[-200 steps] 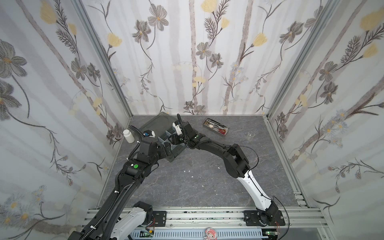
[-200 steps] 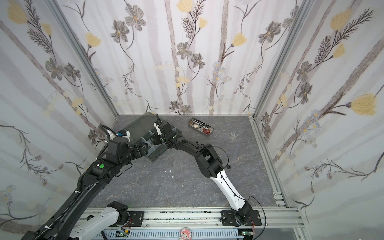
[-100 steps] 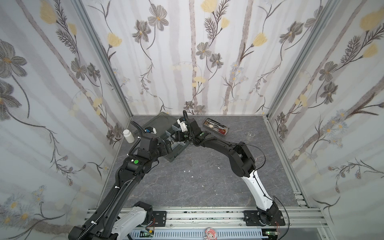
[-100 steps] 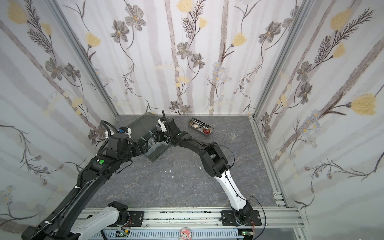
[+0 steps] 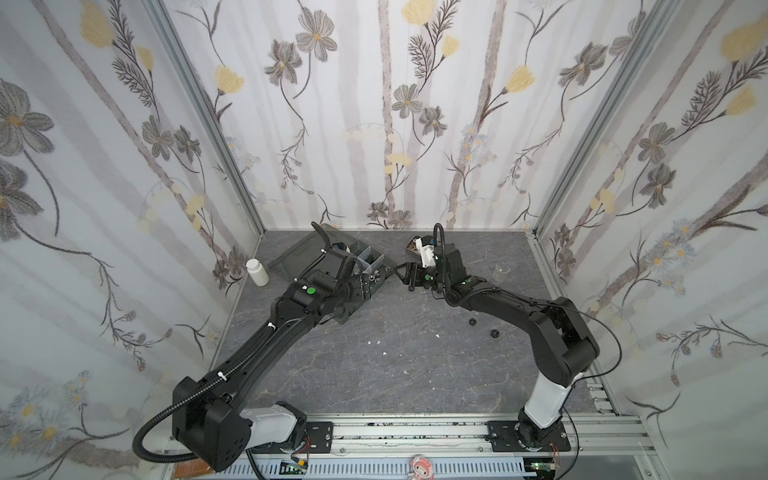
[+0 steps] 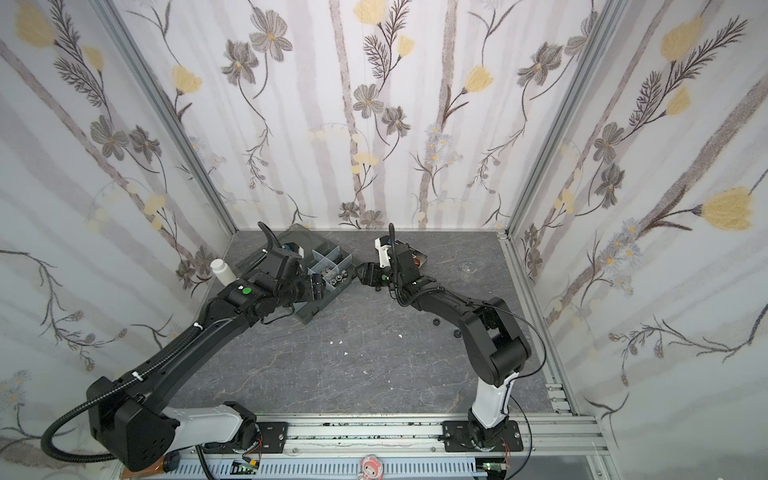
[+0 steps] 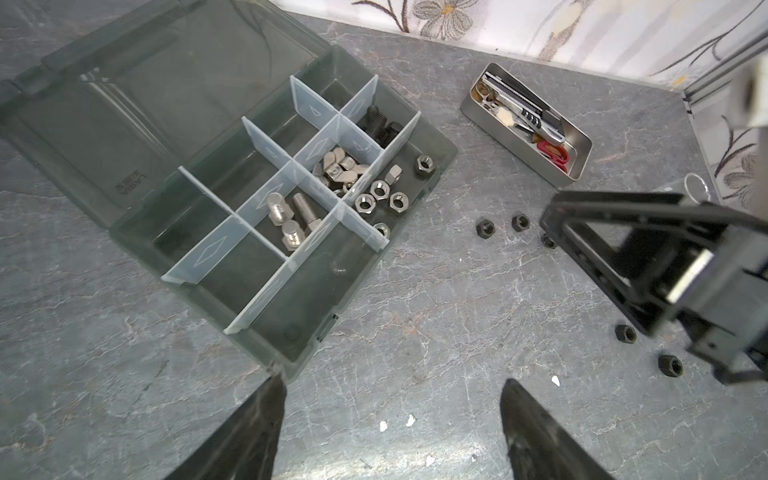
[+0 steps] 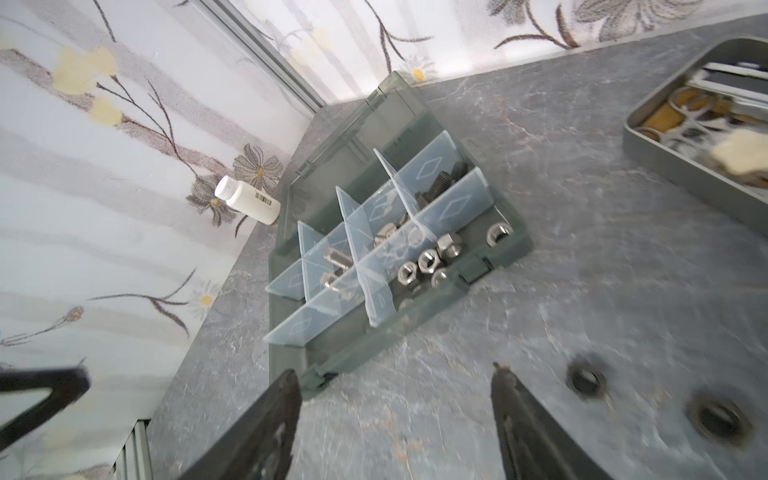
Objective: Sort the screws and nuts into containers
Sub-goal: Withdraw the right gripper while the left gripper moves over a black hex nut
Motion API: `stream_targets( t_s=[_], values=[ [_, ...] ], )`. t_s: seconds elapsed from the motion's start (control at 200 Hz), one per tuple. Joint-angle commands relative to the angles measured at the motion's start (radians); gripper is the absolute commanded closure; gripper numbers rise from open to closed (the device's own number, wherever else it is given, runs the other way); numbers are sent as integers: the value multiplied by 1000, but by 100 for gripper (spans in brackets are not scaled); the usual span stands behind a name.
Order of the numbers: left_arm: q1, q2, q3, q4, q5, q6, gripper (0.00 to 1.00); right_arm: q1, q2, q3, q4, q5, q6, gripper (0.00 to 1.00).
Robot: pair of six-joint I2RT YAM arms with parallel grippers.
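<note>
The containers are the divided compartments of an open dark grey box [image 7: 446,151], which also shows in a top view [image 5: 376,258]. Silver screws [image 7: 291,220], black screws [image 7: 380,124] and silver nuts [image 7: 380,195] lie in separate compartments, and one black nut [image 7: 424,165] lies beside the silver ones. Several loose black nuts [image 7: 485,227] [image 8: 587,379] [image 5: 472,321] lie on the table right of the box. My left gripper [image 7: 392,386] [image 5: 365,286] hovers open and empty by the box's near corner. My right gripper [image 8: 395,374] [image 5: 405,275] is open and empty just right of the box.
A metal tin [image 7: 582,141] of tools sits behind the right gripper. A white bottle [image 5: 257,272] stands by the left wall. A small clear beaker [image 5: 502,272] stands at the back right. White crumbs [image 5: 378,341] dot the table's middle.
My right gripper has drawn back from over the box to the table on its right and opened a little wider. The left jaws have narrowed somewhat.
</note>
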State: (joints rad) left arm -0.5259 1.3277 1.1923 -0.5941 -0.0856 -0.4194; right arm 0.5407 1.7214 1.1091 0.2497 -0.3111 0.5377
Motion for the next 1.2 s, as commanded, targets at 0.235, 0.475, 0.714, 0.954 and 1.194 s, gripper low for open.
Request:
stream_targets(
  t_s=[0.235, 0.475, 0.714, 0.954, 1.194],
  values=[
    [-63, 244, 160, 50, 10, -25, 19, -125, -420, -326, 8, 15, -70, 7],
    [-90, 448, 314, 24, -5, -39, 21, -181, -644, -522, 9, 48, -58, 3],
    [-107, 651, 495, -45, -24, -38, 33, -224, -733, -639, 56, 47, -20, 2],
    [-129, 815, 616, -68, 8, -42, 39, -235, -728, -664, 62, 85, 0, 2],
    [-136, 944, 742, -98, 16, -53, 40, -239, -740, -682, 75, 82, 16, 2]
  ],
)
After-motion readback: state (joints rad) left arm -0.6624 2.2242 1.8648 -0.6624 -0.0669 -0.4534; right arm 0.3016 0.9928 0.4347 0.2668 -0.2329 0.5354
